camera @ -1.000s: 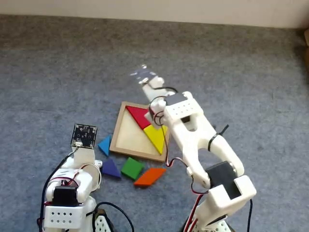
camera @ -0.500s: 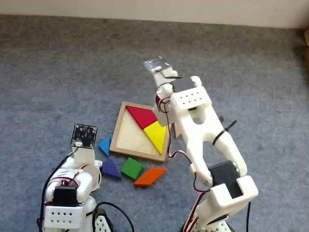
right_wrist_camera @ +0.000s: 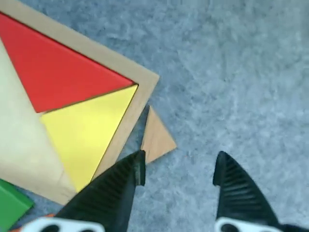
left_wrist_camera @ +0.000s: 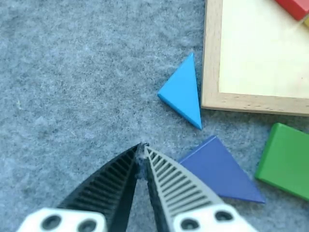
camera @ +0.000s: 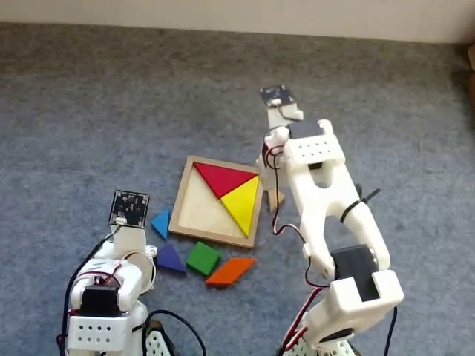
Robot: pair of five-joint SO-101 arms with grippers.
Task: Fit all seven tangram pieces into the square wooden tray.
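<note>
**Grey carpet, tray partly filled, both grippers empty**

Grey carpet [camera: 89, 111] is spread under both arms, and the square wooden tray [camera: 180, 194] is laid flat on it between them. Two pieces are seated in the tray: a red triangle [camera: 221, 178] and a yellow triangle [camera: 241, 204], set edge to edge against the side nearer the right arm; the remainder of the tray floor is seen as bare pale wood. A small plain-wood triangle [right_wrist_camera: 157, 137] is placed on the carpet just beside the tray's outer rim, on that same side. Four pieces are left on the carpet along the other sides: a light blue triangle [left_wrist_camera: 183, 92] close to the rim, then a dark blue triangle [left_wrist_camera: 219, 169], a green square [left_wrist_camera: 285, 166] and an orange parallelogram [camera: 230, 271]. The right gripper [right_wrist_camera: 181, 162] is held with its jaws spread apart and nothing between them, above the carpet next to the plain-wood triangle. The left gripper [left_wrist_camera: 144, 147] is pressed together, empty, with its tips pointed at bare carpet near the two blue triangles.
</note>
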